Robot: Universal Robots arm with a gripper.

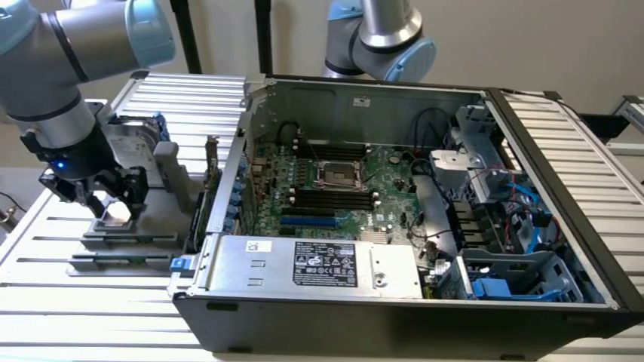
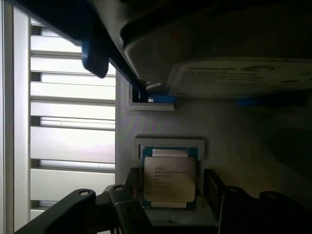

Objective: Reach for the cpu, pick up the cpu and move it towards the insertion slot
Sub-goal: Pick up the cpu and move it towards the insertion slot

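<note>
Claw (image 1: 113, 205) hovering low over the cpu (image 2: 169, 179), its fingers (image 2: 212, 187) spread apart and straddling the chip without gripping it. The cpu is lying flat, silver face up, in a grey holder (image 1: 141, 243) on the slatted bench (image 1: 90, 309), at nine o'clock from the open computer case (image 1: 403, 324) in the exterior view. The insertion slot (image 1: 337, 175) is sitting well apart, inside the case.

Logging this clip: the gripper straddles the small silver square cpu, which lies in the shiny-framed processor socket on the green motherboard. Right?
Not quite. The exterior view shows the cpu lying in a grey holder on the slatted table, outside the black computer case, not in the socket. The gripper does straddle it.
</note>
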